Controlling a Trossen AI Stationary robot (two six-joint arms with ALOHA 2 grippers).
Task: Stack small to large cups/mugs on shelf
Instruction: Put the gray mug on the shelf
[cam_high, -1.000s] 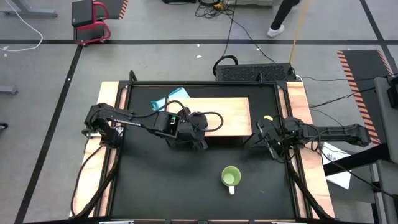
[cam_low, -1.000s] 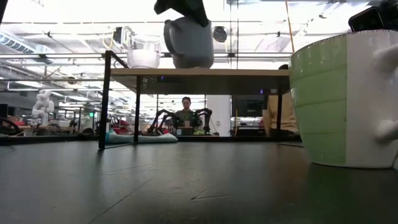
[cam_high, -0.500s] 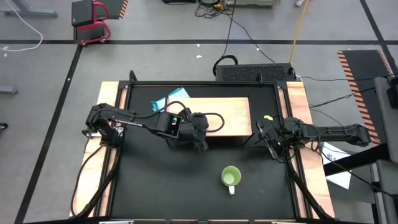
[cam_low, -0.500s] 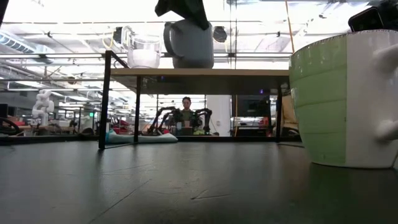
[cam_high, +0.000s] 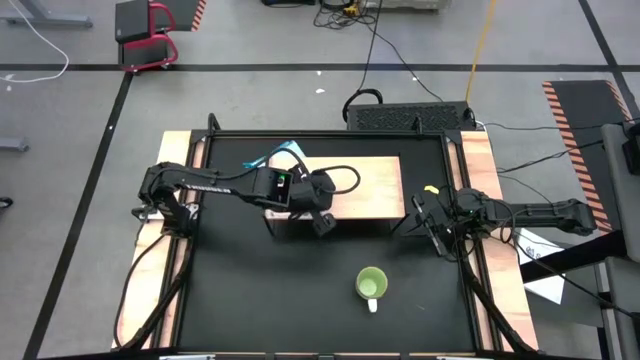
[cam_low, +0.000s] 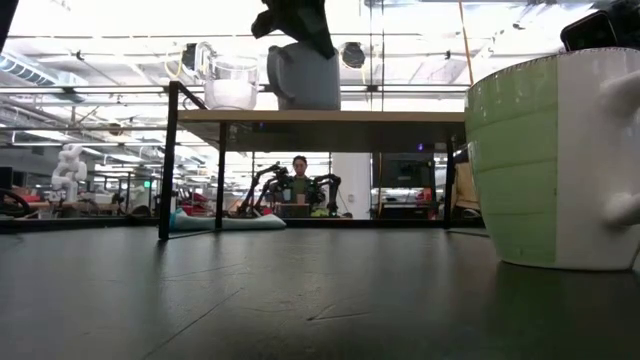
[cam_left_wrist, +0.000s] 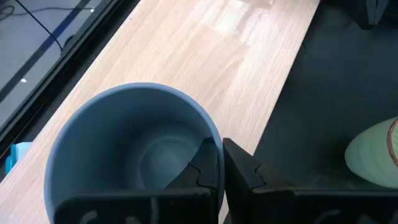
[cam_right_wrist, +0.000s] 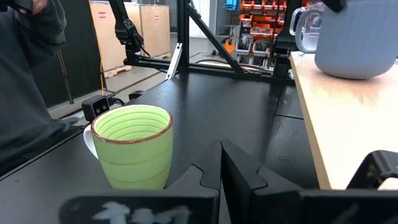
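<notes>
Grey-blue mug (cam_low: 303, 76) farther over shelf (cam_high: 375, 185)

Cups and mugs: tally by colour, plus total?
Clear glass cup: 1, on the shelf
Grey-blue mug: 1, at the shelf top, rim pinched by the left hand
Green mug: 1, on the black table
Total: 3

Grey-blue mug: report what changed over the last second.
The left gripper, jaws shut on the rim of the grey-blue mug, carried it further over the shelf. The glass cup, green mug and right gripper stayed put.
</notes>
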